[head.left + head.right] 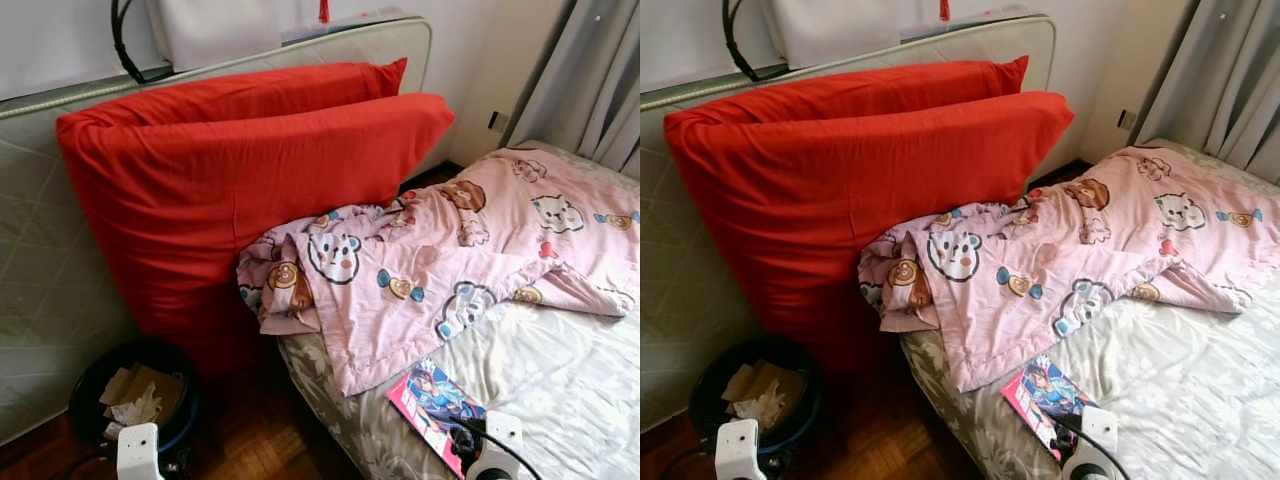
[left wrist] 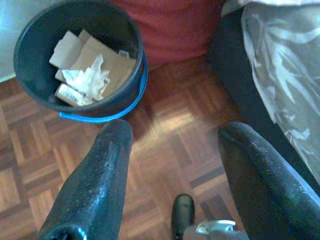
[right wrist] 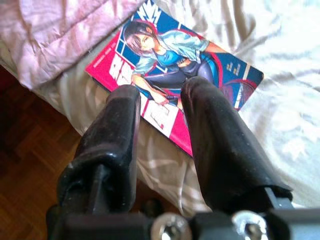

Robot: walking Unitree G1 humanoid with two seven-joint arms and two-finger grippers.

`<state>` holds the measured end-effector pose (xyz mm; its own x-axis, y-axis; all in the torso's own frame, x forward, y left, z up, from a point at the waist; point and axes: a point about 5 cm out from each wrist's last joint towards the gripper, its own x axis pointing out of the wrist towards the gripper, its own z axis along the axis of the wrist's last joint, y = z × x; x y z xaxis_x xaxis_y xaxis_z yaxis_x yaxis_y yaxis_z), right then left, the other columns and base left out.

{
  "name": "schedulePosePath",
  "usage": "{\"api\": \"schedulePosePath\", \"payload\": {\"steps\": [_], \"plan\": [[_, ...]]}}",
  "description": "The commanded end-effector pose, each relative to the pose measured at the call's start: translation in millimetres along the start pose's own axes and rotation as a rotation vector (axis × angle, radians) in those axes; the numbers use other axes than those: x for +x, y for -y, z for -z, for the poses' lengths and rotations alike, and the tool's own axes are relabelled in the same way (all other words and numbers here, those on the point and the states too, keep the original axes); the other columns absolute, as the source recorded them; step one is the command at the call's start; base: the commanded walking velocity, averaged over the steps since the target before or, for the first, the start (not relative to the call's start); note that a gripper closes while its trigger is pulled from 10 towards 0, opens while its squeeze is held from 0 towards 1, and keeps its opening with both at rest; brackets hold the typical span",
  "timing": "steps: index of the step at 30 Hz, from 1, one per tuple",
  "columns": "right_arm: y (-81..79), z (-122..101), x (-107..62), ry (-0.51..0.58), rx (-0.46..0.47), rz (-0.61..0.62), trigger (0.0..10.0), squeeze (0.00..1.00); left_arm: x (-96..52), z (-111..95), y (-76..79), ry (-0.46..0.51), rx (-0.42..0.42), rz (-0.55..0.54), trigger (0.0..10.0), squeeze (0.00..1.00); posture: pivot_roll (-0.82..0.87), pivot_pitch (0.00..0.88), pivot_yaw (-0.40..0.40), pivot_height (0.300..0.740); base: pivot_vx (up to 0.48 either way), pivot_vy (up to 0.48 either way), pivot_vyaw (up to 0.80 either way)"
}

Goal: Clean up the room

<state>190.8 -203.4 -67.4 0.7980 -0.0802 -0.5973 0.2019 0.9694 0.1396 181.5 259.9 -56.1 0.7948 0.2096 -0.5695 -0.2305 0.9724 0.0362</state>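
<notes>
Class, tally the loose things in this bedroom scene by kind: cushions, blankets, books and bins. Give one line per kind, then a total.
Red cushions: 1
Pink cartoon blankets: 1
Comic books on the bed: 1
Dark bins holding paper and card scraps: 1
Total: 4

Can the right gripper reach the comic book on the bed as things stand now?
Probably yes. The right gripper hovers just above the comic book, fingers open, with nothing between them. The book lies flat on the bed sheet, beside the pink blanket, not under it.
</notes>
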Motion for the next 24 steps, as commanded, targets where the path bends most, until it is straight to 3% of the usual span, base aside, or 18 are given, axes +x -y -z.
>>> {"api": "schedulePosePath", "payload": {"steps": [1, 6, 7, 8, 9, 11, 14, 17, 18, 20, 24], "plan": [[1.5, -1, -1.7, 0.038, 0.021, 0.007, 10.0, 0.00, -2.7, 2, -2.4, 0.020, -0.022, -0.011, 10.0, 0.00, 0.06, 0.086, -0.017, 0.740, 0.000, 0.000, 0.00], [1.2, -5, -4.2, 0.108, 0.011, -0.019, 10.0, 0.00, -4.7, -1, -1.8, 0.070, 0.008, 0.007, 10.0, 0.00, 0.04, 0.092, -0.013, 0.740, 0.000, 0.000, 0.00], [1.2, -5, -4.7, 0.117, 0.002, -0.022, 10.0, 0.00, 6.5, -30, 13.8, 0.198, 0.032, 0.037, 10.0, 0.00, 0.04, 0.093, -0.012, 0.740, 0.000, 0.000, 0.00], [1.2, -5, -4.7, 0.117, 0.002, -0.022, 10.0, 0.00, 6.5, -30, 13.8, 0.198, 0.032, 0.037, 10.0, 0.00, 0.04, 0.093, -0.012, 0.740, 0.000, 0.000, 0.00], [2.1, -5, -6.5, 0.138, 0.005, -0.016, 10.0, 0.00, 19.8, -86, 44.3, 0.425, 0.063, 0.085, 10.0, 0.00, 0.04, 0.087, -0.010, 0.740, 0.000, 0.000, 0.00], [3.0, -4, -8.4, 0.153, 0.018, -0.006, 10.0, 0.00, 24.3, -113, 56.4, 0.501, 0.057, 0.100, 10.0, 0.00, 0.03, 0.085, -0.008, 0.740, 0.000, 0.000, 0.00], [4.3, -2, -12.0, 0.182, 0.021, -0.001, 10.0, 0.00, 23.8, -132, 65.1, 0.568, 0.048, 0.130, 10.0, 0.00, 0.01, 0.075, -0.003, 0.740, 0.000, 0.000, 0.00], [4.8, -7, -11.8, 0.223, 0.024, -0.001, 10.0, 0.00, 22.1, -134, 69.0, 0.589, 0.058, 0.165, 10.0, 0.00, 0.01, 0.072, 0.002, 0.740, 0.000, 0.000, 0.00], [0.0, -50, 2.2, 0.360, 0.000, -0.015, 10.0, 0.00, 21.4, -134, 71.2, 0.596, 0.061, 0.182, 10.0, 0.00, 0.01, 0.071, 0.006, 0.740, 0.000, 0.000, 0.00], [-8.8, -117, 11.1, 0.588, -0.024, -0.029, 10.0, 0.00, 19.2, -132, 72.9, 0.606, 0.069, 0.197, 10.0, 0.00, 0.01, 0.071, 0.013, 0.740, 0.000, 0.000, 0.00], [-8.3, -125, 2.2, 0.687, -0.020, -0.009, 10.0, 0.00, 14.8, -125, 70.2, 0.602, 0.081, 0.198, 10.0, 0.00, 0.01, 0.073, 0.026, 0.740, 0.000, 0.000, 0.00]]}}
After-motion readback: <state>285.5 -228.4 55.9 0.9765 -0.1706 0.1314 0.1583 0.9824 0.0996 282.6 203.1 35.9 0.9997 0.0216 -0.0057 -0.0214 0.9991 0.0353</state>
